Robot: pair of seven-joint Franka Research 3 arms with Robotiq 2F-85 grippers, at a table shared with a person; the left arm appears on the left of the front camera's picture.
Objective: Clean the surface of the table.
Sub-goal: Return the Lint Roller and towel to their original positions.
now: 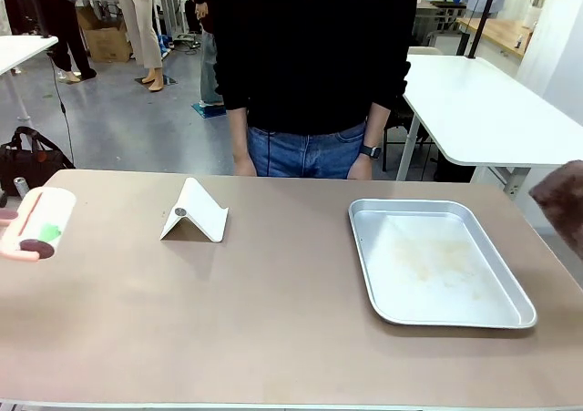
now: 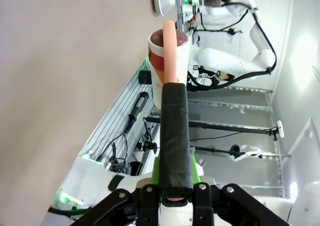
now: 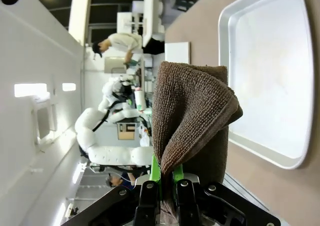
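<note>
The counter spans the room before me, its brown top matte, stiff and flat; it likely needs wiping, not lifting. The left end effector is clamped on a lint roller at the left edge. The right end effector pinches a soft brown cloth off the right edge. A tray and white stand occupy the top.

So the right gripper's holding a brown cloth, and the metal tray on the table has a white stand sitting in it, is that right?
Not quite. The right gripper does hold the brown cloth, but the metal tray has nothing in it. In the front view the white stand sits on the table itself, apart from the tray and to its left.
</note>
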